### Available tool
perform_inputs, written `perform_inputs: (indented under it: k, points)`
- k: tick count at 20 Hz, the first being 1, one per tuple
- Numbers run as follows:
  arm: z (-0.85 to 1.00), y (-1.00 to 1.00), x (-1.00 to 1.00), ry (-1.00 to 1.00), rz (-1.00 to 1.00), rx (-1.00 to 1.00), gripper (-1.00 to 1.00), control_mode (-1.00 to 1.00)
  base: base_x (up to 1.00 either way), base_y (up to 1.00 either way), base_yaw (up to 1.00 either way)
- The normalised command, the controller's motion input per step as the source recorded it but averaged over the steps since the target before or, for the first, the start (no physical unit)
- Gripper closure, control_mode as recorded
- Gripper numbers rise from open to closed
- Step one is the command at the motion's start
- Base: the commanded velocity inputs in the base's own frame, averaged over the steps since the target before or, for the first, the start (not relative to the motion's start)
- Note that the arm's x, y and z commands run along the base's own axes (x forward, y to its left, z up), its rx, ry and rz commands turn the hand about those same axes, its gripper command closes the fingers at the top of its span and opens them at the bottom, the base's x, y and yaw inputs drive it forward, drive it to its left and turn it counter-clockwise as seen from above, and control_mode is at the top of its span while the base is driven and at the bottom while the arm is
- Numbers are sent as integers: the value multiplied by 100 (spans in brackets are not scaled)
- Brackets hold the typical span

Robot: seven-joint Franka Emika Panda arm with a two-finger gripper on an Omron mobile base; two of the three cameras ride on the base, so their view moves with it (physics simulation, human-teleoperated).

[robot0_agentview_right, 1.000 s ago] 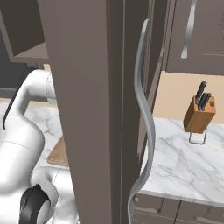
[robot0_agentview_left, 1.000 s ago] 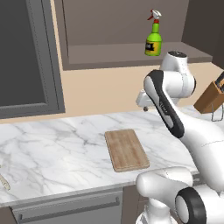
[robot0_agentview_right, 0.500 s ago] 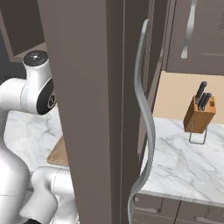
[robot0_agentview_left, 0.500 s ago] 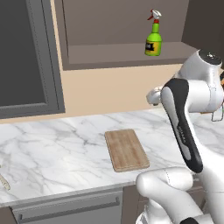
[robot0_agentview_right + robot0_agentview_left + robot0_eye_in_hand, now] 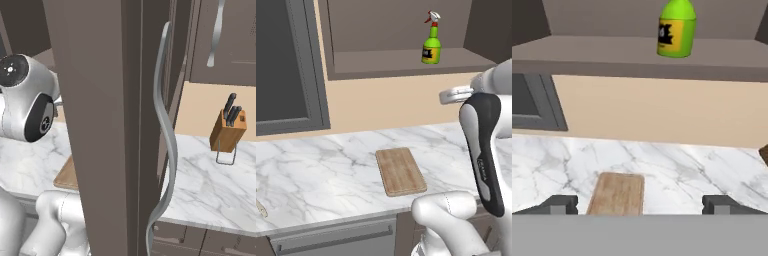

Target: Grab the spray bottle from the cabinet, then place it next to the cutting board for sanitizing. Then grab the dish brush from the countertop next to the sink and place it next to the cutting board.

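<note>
The green spray bottle (image 5: 431,42) stands upright on the open cabinet's shelf floor (image 5: 381,62); in the hand view the spray bottle (image 5: 677,31) is ahead and above, with its nozzle cut off at the top. My gripper (image 5: 640,205) is open, nothing between its fingertips (image 5: 559,204), and still well short of the bottle. The wooden cutting board (image 5: 401,171) lies flat on the marble countertop (image 5: 321,170), below the hand in the hand view (image 5: 618,194). A slim pale handle, seemingly the dish brush (image 5: 260,206), pokes in at the left edge.
The open cabinet door with its long curved handle (image 5: 165,140) fills the near foreground of the right base view. A wooden knife block (image 5: 228,131) stands on the counter to the right. A dark grey framed panel (image 5: 286,65) hangs left of the cabinet.
My arm has risen and swung to the right, bringing the hand up toward shelf height. The bottle and the board have not moved.
</note>
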Motion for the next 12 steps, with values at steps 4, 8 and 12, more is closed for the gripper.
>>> perform_inputs:
  k: [4,8,12]
  points:
    - [51,-12,-6,-37,-14,0,-100,-100,0,0,0]
    - [43,-5,0,-38,-17,0,-100,-100,0,0,0]
    - [43,-1,0,-19,-4,0,-100,-100,0,0,0]
